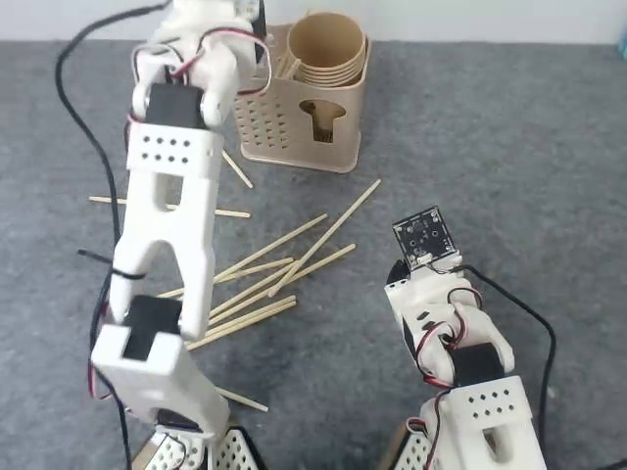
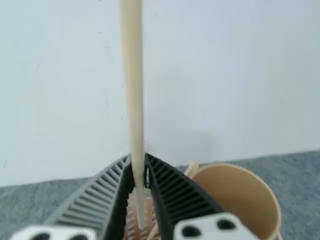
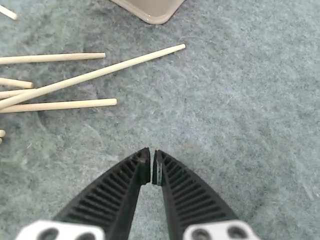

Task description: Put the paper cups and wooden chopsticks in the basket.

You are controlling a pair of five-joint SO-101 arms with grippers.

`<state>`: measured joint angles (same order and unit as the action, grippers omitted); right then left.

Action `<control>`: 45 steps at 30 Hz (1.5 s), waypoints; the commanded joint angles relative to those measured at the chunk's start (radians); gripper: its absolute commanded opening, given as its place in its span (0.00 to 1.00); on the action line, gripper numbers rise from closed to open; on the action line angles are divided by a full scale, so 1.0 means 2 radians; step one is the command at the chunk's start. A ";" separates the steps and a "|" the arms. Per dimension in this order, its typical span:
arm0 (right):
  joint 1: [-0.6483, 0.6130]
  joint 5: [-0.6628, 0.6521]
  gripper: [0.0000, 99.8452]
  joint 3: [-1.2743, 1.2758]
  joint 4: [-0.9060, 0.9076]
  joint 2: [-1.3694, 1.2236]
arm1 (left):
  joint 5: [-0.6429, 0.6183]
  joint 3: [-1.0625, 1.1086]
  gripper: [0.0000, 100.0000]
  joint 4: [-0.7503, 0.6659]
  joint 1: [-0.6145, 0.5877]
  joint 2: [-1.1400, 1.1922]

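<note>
Left wrist view: left gripper [image 2: 138, 160] clamps one chopstick [image 2: 132, 75], long axis vertical, over the basket [image 1: 294, 127] left of the paper cups [image 2: 235, 200]; right gripper [image 3: 151, 167] closed, empty

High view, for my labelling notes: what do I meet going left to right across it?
In order: left arm → basket holding the paper cups → right arm. The loose chopsticks overlap these, so they are left unplaced.
</note>
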<state>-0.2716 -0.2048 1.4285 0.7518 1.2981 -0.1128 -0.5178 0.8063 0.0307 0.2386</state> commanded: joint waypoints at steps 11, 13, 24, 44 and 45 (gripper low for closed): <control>0.003 -0.008 0.03 -0.004 -0.013 0.008 | -0.009 -0.079 0.09 -0.035 -0.017 0.128; 0.003 -0.008 0.03 -0.004 -0.013 0.008 | -0.009 -0.079 0.17 -0.004 -0.017 0.128; 0.003 -0.008 0.03 -0.004 -0.013 0.008 | -0.058 -0.079 0.32 0.143 -0.051 0.047; 0.003 -0.008 0.03 -0.004 -0.013 0.008 | -0.182 0.009 0.27 0.291 -0.143 0.077; 0.003 -0.008 0.03 -0.004 -0.013 0.008 | -0.189 0.009 0.25 0.284 -0.143 0.097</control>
<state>-0.2716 -0.2048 1.4285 0.7518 1.2981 -0.4411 -0.4964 1.4154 -0.2547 0.3844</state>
